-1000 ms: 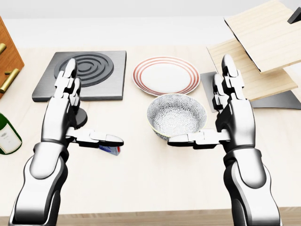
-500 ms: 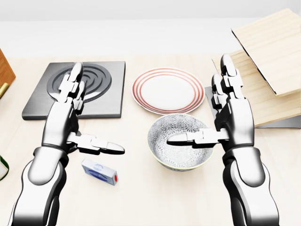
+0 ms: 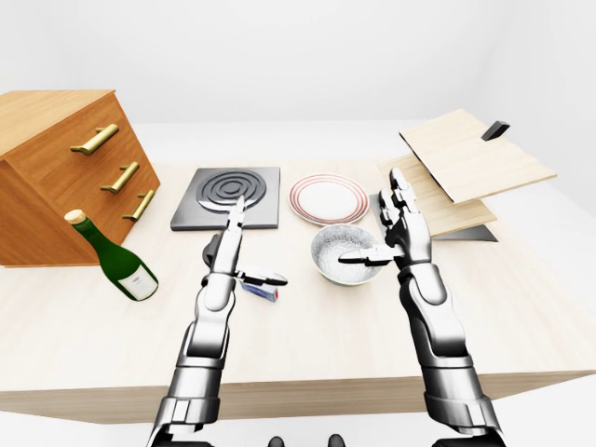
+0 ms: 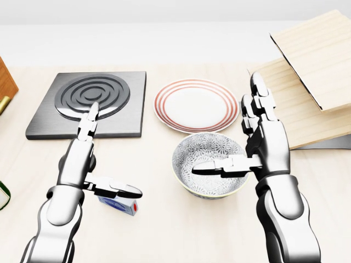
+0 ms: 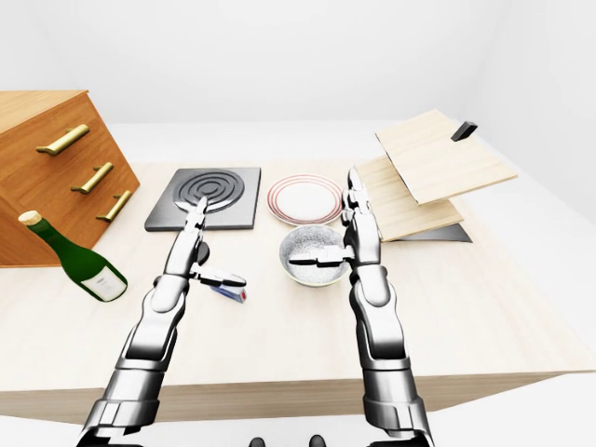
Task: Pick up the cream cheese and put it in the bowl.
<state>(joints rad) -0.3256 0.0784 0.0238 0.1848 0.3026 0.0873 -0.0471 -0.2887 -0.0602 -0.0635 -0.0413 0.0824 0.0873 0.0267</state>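
A pale wooden table (image 4: 181,230) carries a patterned bowl (image 4: 208,159). Left of it lies the cream cheese (image 4: 122,205), a small stiff box, likely light; grip its long sides. The left robot hand (image 4: 93,175) hovers above, fingers spread. The right robot hand (image 4: 258,148) is also released.

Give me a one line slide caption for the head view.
Open left hand hovers over the cream cheese beside the patterned bowl.

Light: bright, even, diffuse from above | Shadows: faint, soft, close under things on the tabletop (image 3: 307,326) | Glare: glossy highlights on metallic arms | Focus: sharp throughout, no blur | Distortion: none at tabletop edges
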